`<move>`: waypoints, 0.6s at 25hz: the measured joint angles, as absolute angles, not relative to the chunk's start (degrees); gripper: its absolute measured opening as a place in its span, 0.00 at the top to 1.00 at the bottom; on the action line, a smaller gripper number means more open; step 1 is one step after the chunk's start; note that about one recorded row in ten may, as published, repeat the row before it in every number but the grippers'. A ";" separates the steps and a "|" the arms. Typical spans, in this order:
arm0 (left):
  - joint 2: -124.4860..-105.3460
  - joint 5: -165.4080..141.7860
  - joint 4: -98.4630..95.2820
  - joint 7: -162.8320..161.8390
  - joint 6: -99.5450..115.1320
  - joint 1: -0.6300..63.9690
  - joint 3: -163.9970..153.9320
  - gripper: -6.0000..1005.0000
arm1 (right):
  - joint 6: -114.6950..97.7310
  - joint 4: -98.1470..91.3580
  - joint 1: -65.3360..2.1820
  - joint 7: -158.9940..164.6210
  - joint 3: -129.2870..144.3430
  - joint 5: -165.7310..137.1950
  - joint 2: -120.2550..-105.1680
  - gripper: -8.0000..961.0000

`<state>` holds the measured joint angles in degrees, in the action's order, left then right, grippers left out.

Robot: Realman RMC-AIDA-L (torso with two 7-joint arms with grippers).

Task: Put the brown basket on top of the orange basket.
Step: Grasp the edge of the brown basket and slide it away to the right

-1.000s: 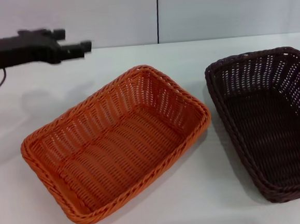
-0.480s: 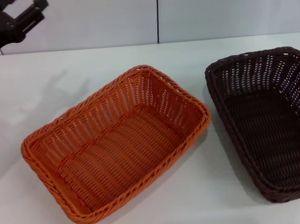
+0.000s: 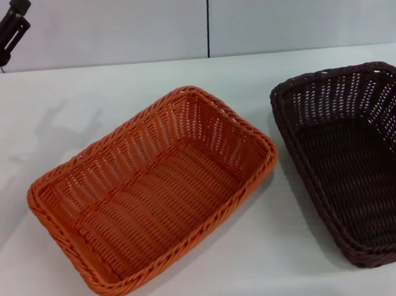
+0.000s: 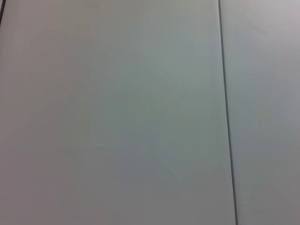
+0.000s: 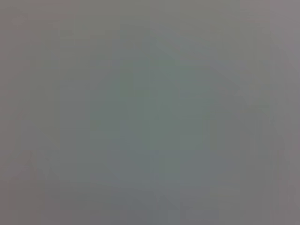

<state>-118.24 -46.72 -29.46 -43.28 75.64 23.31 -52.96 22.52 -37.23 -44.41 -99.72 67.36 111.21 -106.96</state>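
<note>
Brown basket (image 3: 353, 163) sits on the table (image 3: 215, 277) at the right, upright, its right side running off the head view's edge. Just beside it, to the left, the orange basket (image 3: 153, 189) lies at an angle across the middle of the table, also upright, nothing inside either one. A narrow strip of white table shows between the two; they are not touching. Left gripper (image 3: 11, 19) is up in the far left corner, high above the table and well apart from both baskets; its fingers are apart. The right gripper is out of sight. Both wrist views show only a plain pale surface.
</note>
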 joint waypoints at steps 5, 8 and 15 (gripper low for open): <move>-118.07 -46.37 -29.71 -43.12 75.84 23.71 -52.90 0.19 | 41.33 -38.47 -46.23 -79.49 64.61 85.93 -99.74 0.37; -118.05 -46.26 -29.67 -42.57 76.21 23.77 -52.63 0.19 | 52.79 -40.26 -47.27 -77.63 61.59 76.26 -97.06 0.37; -118.16 -45.82 -29.61 -42.33 77.34 23.48 -52.44 0.19 | 67.96 -43.33 -49.86 -78.70 59.59 57.73 -96.65 0.37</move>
<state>-118.16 -45.81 -29.61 -42.33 77.34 23.48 -52.44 67.96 -43.33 -49.86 -78.70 59.59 57.73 -96.65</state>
